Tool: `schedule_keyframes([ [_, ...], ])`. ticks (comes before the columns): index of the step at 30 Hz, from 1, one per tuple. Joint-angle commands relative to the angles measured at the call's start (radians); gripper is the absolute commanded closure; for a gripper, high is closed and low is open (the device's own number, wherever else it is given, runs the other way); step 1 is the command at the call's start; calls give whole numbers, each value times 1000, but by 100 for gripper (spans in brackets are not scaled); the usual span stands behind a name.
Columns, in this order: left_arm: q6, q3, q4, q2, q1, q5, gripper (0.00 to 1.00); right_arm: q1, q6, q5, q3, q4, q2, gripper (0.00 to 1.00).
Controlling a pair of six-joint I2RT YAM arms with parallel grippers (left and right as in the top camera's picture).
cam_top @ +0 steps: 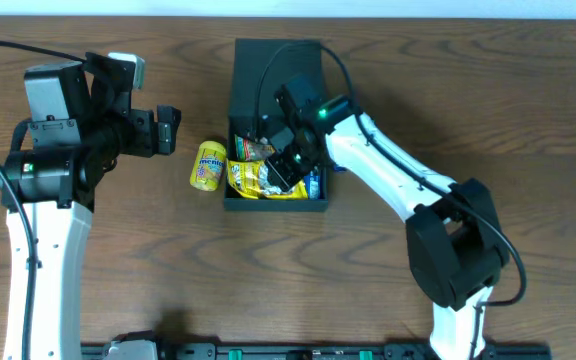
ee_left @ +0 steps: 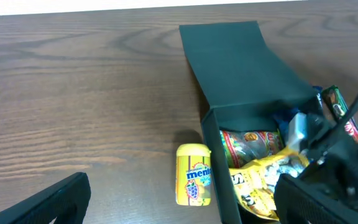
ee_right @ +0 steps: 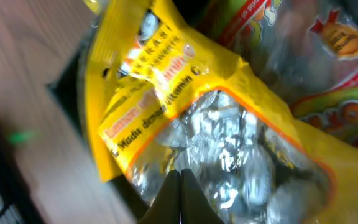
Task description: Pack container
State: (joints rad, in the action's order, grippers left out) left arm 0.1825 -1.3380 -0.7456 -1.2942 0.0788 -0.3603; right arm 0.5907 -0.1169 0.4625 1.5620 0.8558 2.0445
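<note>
Packing under way on a wooden table (cam_top: 488, 90): the container (cam_top: 273, 205), a dark teal box, is seen standing at the middle of the table with its flap lid (ee_left: 241, 68) thrown back towards the far edge and its compartment already crowded with snack packets. The right gripper (cam_top: 290, 165) is lowered into the box, its two fingers drawn together with no gap visible, their tips set against the clear window of a yellow bag (ee_right: 166, 81). Whether a fold of film is actually pinched cannot be told. The left gripper (cam_top: 168, 130) is held well apart to the left of the box, spread wide and empty. The step in hand is judged to be the settling of the yellow bag among the other packets. It would best be done by pressing the bag down flat and gently, so that the sweets inside are not crushed, by keeping its edges inside the walls so that the lid can later be shut, and by letting go only once the bag is seated. A red-and-green foil packet (ee_left: 247, 146) lies behind the yellow bag, and its lettering is too blurred to be read. On the yellow bag a printed line ending in "Vitamin C" can be made out. A small yellow can (ee_left: 193, 174), marked "mentos", is left standing just beside the box's left wall, not yet packed.
</note>
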Motion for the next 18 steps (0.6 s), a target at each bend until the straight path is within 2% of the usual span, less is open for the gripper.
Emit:
schedule_keyframes([
  [1, -8, -19, -3, -1, 5, -7, 5, 13, -8, 17, -53, -47, 18, 99],
  [4, -8, -19, -8, -1, 5, -7, 5, 13, 25, -7, -81, -106, 40, 98],
  [9, -8, -19, -29, -1, 5, -7, 5, 12, 26, -8, -79, -107, 66, 99],
  [18, -8, -19, -51, -1, 5, -7, 5, 11, -20, 43, 110, 32, -19, 99],
])
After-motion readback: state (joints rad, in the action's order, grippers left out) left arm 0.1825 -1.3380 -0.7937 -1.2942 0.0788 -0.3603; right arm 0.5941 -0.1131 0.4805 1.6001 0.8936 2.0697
